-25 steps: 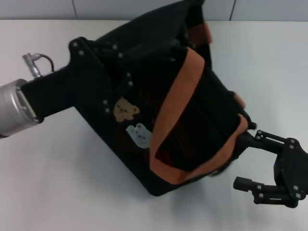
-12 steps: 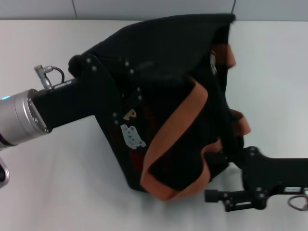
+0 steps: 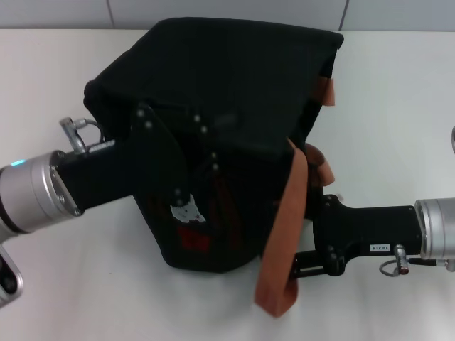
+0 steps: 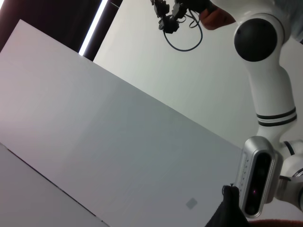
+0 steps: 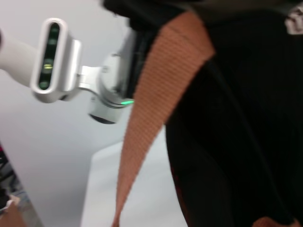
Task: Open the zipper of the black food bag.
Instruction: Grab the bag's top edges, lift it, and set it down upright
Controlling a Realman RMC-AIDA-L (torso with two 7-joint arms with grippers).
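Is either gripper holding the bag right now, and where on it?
Both grippers are against the black food bag: left gripper at its front, right gripper at its side. The left one holds it; whether the right one does too cannot be told.

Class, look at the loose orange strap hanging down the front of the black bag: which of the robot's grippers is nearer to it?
Right. The right gripper sits against the orange strap at the black bag's right side; the left gripper holds the bag's front, further left.

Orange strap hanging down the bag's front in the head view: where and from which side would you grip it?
Probably the strap's free lower loop, where it hangs clear of the black food bag, coming from the robot's right. The right tool is already beside it; higher up, the webbing lies against fabric. The left tool holds the bag's front.
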